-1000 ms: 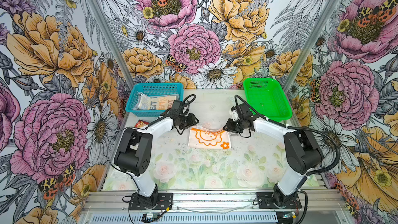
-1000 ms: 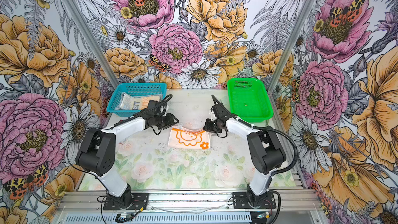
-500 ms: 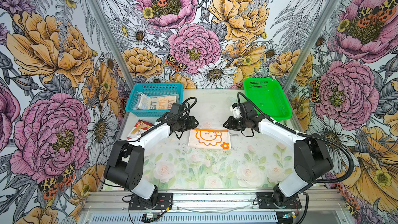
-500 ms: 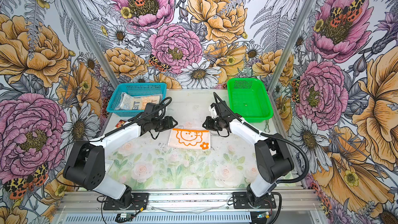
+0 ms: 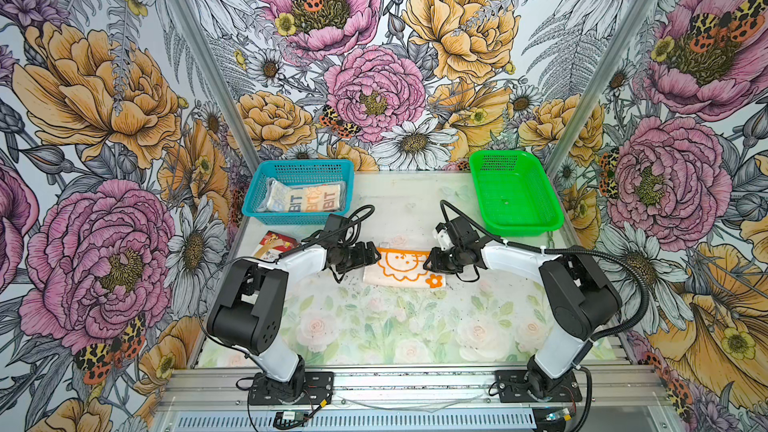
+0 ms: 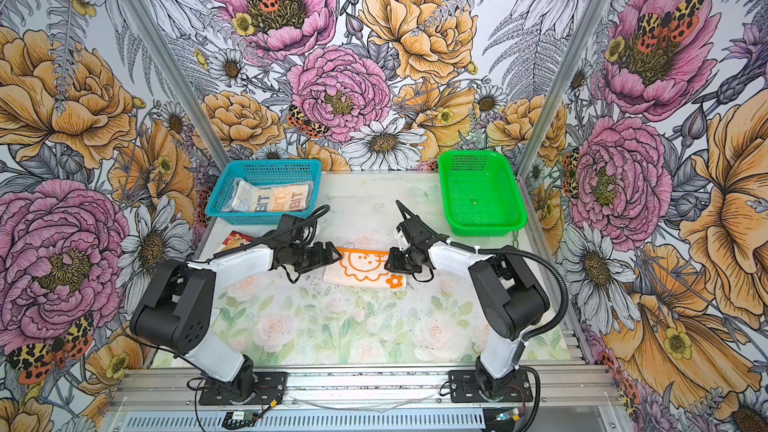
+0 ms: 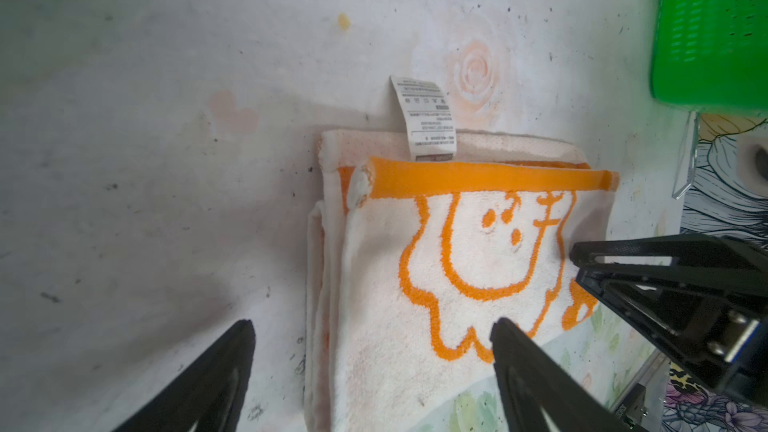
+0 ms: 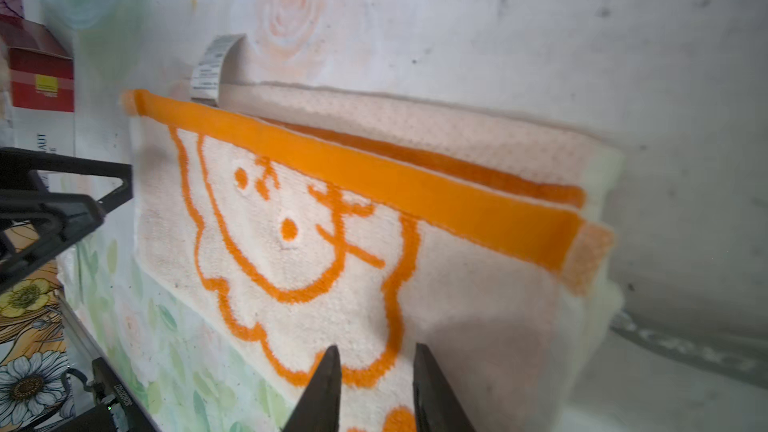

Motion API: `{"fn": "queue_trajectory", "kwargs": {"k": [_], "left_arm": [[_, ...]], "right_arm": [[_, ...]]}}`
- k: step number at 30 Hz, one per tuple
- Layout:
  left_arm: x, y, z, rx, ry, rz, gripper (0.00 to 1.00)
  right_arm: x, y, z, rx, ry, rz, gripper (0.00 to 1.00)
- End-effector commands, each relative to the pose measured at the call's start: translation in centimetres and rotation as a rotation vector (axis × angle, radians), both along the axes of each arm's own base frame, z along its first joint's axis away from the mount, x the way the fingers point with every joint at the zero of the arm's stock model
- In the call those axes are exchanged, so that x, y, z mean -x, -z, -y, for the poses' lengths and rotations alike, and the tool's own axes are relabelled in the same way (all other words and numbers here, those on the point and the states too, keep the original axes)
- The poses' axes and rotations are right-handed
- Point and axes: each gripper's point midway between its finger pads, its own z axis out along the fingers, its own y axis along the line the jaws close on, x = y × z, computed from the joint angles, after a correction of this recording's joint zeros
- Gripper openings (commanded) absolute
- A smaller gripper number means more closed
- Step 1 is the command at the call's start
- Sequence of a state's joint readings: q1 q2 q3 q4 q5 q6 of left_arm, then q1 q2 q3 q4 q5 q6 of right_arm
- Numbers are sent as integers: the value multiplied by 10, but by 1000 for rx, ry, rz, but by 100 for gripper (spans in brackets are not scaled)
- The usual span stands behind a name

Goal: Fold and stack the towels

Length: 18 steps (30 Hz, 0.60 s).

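You have one orange lion towel [image 5: 403, 270], folded, flat at mid-table [image 5: 374, 326], the left gripper [image 7: 372, 326] straddling its left edge with jaws spread wide and empty, the right gripper [image 8: 376, 349] over its right edge, jaws narrowly parted, gripping nothing, and the cream RABBIT towel [image 5: 305, 199] in the far-left blue basket [image 5: 305, 166].

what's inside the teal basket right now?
A folded cream towel with blue and orange "BIT" lettering lies flat in the teal basket. It covers most of the basket floor, so whether anything lies beneath it cannot be seen.
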<state>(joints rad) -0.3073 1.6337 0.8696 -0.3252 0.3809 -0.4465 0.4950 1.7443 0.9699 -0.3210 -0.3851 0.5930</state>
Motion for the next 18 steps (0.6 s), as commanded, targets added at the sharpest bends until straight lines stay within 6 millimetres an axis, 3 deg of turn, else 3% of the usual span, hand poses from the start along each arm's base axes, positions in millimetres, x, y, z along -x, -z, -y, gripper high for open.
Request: {"fn": "queue_trajectory", "kwargs": {"k": [1,9,18], "left_arm": [[-4,2,1,63,-30,-10,85],[10,24,0,153,-11,-116,71],[24,39,17,191,40,-173,62]], "right_arm": [[-7,6,11,34,64,20,31],[10,30,28,73,105,-54,31],[5,20,25,54,100,-29,31]]}}
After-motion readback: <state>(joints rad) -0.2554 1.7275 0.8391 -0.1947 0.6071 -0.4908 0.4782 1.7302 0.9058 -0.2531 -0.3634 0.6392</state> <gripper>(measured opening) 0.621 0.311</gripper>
